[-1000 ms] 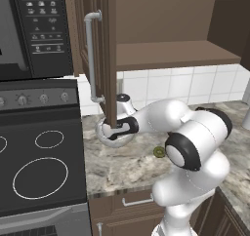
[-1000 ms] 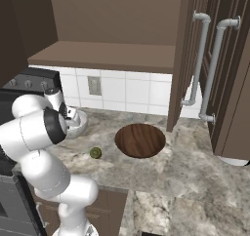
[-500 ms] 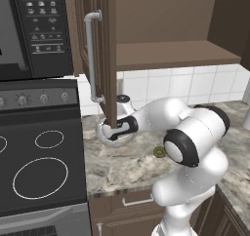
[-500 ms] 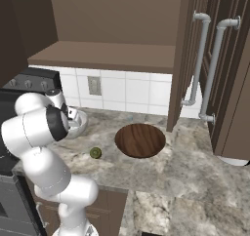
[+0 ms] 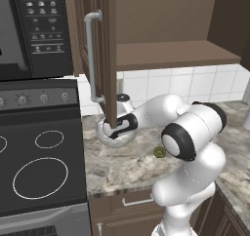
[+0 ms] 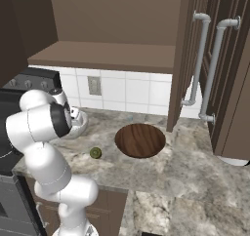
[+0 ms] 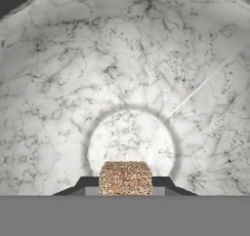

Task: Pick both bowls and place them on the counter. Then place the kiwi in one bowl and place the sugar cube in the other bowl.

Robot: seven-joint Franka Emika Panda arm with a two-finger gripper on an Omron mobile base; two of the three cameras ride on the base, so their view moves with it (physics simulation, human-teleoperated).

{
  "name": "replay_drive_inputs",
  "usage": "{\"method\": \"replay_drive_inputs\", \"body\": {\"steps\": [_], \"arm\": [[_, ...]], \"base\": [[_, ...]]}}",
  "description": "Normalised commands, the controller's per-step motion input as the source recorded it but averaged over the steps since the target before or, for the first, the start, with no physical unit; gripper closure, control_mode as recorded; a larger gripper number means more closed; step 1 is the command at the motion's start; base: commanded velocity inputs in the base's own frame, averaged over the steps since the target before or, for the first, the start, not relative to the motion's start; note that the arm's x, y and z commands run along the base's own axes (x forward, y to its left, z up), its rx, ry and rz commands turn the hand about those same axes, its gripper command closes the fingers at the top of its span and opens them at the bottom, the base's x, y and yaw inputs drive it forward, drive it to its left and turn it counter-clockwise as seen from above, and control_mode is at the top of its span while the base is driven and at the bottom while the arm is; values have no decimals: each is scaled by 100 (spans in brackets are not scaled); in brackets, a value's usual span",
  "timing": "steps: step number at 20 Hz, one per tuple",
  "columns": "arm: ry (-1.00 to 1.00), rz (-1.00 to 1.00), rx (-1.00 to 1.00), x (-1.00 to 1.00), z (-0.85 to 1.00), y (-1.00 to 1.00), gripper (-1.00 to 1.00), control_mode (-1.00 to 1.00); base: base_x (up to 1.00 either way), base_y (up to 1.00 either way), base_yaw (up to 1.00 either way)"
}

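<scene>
My gripper [image 7: 125, 185] is shut on the sugar cube [image 7: 125, 177], a tan grainy lump between the dark fingertips [image 7: 87, 184]. It hangs just above the floor of the grey-white marbled bowl [image 7: 127, 74]. That bowl [image 5: 129, 138] stands on the counter [image 5: 122, 169] near the stove, with the hand [image 5: 118, 129] reaching into it. The marbled bowl [image 6: 79, 126] sits left of the wide dark wooden bowl [image 6: 140, 140], which rests empty on the counter [image 6: 195, 167]. The kiwi [image 6: 95, 152] lies on the worktop between the two bowls, toward the front edge; it also shows as the kiwi [image 5: 158, 152] beside my arm.
An open cabinet door [image 5: 108, 59] with a grey handle hangs right over the marbled bowl. The black stovetop [image 5: 39, 176] lies to the left of the counter. More open doors [image 6: 205, 69] stand at the right. A bare upper shelf [image 6: 102, 54] runs above the tiled wall.
</scene>
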Motion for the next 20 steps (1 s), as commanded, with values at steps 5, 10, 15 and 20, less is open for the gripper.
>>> {"method": "replay_drive_inputs", "body": {"steps": [5, 10, 15, 20], "arm": [[0, 0, 0, 1, -9, 0, 100, -100], [0, 0, 0, 0, -9, 0, -100, -100], [0, 0, 0, 0, -5, 0, -100, -100], [0, 0, 0, 0, 0, 0, -100, -100]], "base": [[0, 0, 0], [0, 0, 0], [0, 0, 0], [0, 0, 0]]}}
